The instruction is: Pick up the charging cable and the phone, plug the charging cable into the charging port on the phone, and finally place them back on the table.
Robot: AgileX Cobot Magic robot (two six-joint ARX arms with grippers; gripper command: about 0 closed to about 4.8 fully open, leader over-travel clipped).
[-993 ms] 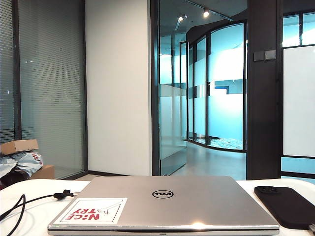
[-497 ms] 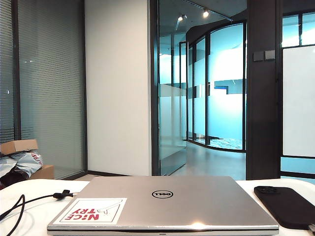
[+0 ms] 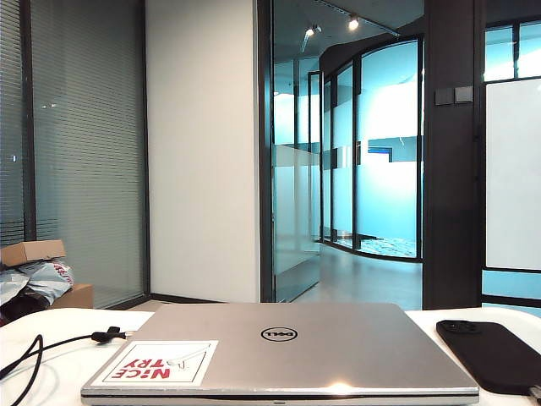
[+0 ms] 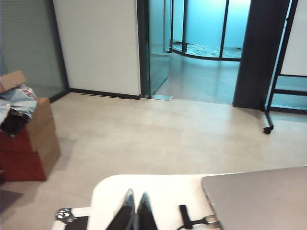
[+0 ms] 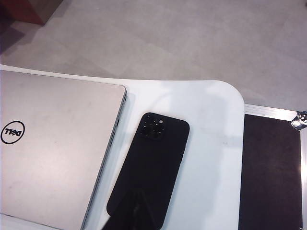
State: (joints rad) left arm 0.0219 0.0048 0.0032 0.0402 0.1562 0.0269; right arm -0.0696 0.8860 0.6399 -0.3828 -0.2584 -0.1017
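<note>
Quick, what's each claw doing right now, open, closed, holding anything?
Left claw: closed, most likely on something, above the table edge.
Right claw: closed by its reading, only a dark blur over the phone; no grip visible.

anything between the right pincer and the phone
Nothing visible. In the right wrist view the shut right pincer overlaps the near end of the phone, which lies face down on the table beside the laptop. Whether they touch cannot be told.
</note>
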